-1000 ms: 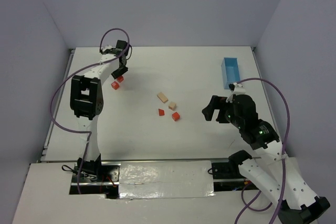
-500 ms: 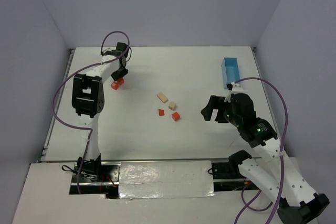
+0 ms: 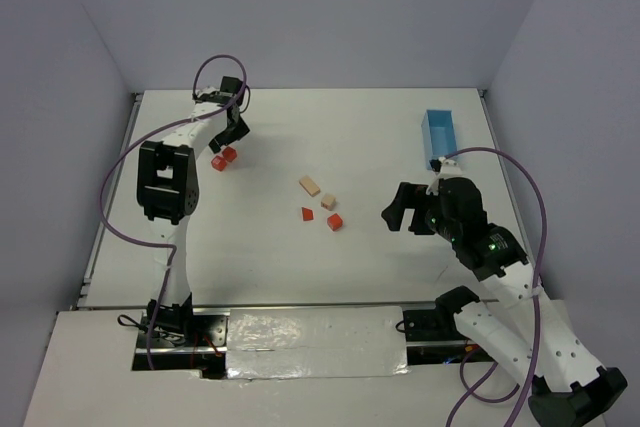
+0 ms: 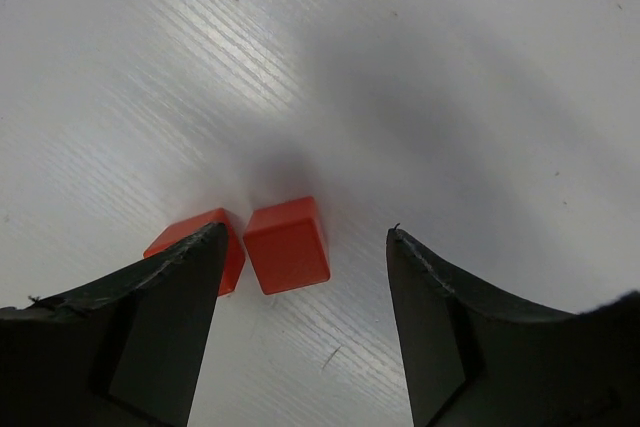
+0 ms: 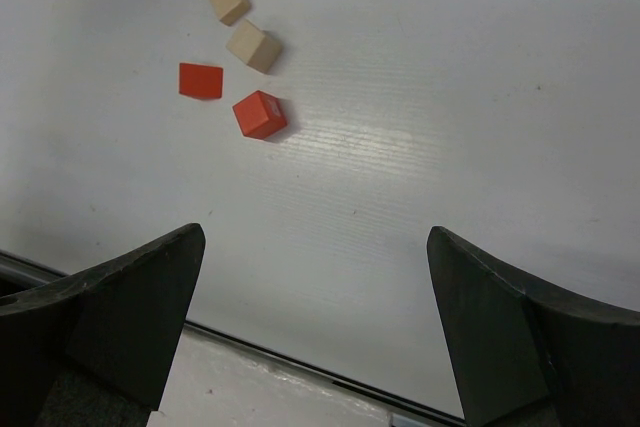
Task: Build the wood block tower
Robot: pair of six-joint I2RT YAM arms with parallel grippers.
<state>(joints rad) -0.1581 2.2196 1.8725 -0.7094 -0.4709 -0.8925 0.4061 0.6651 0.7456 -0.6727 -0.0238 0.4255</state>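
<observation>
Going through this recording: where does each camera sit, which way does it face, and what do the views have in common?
Top external: above and behind the robot, looking down on the table; left gripper and right gripper both show.
Left wrist: on the left wrist, facing down at two red-orange cubes; its fingers frame them.
Right wrist: on the right wrist, facing the table, four loose blocks ahead; its fingers show.
Shared: top external also shows both groups.
</observation>
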